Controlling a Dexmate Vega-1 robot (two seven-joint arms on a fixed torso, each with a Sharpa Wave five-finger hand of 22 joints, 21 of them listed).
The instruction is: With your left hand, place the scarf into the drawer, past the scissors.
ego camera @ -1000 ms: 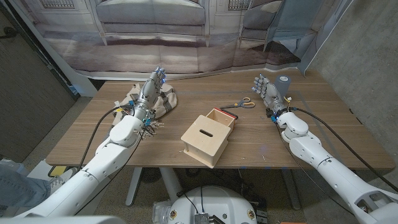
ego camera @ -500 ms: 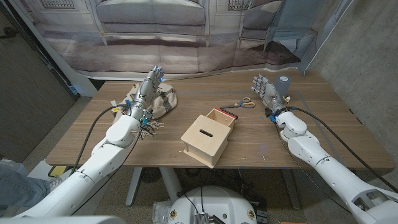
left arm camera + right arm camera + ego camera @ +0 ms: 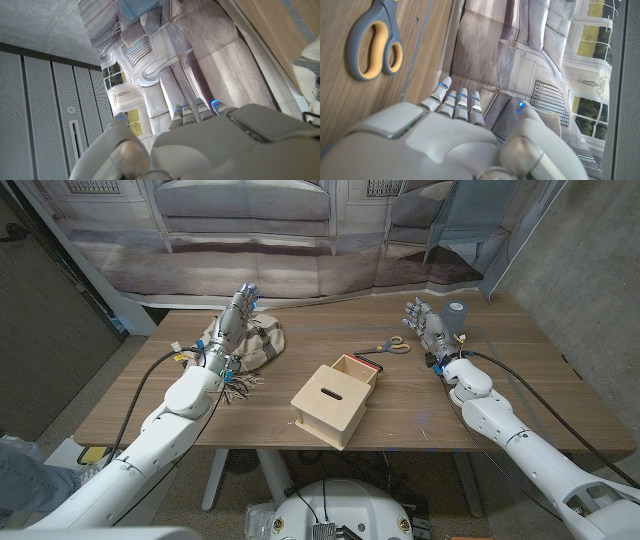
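Scarf, a crumpled beige plaid cloth with fringe, lies on the left side of a wooden bench, about halfway back. Nearest the robot, close to the front edge and near the middle, stands a light wooden box with a slot in its top. Its drawer is pulled open on the far side, toward the scissors.

The left arm comes in from the lower left corner. A dark cable runs along it, and the fringe of the scarf spills out just beside the wrist. The left hand is over the far left part of the scarf, fingers straight and close together, pointing away from the robot. It holds nothing. The palm does not touch the cloth. In the left wrist view, the back of the left hand has fingertips lit blue, and a bit of the plaid scarf shows at the edge.

Beyond the drawer, well apart from the scarf, lie scissors with grey and yellow handles. Just beside them on the right is the right hand, raised with fingers slightly spread, grasping nothing. The right wrist view has the scissors flat on the wood ahead of that hand.

Near the far right corner stands a blue-grey cylinder, like a canister. Behind the bench hangs a printed backdrop of a sofa in a room.
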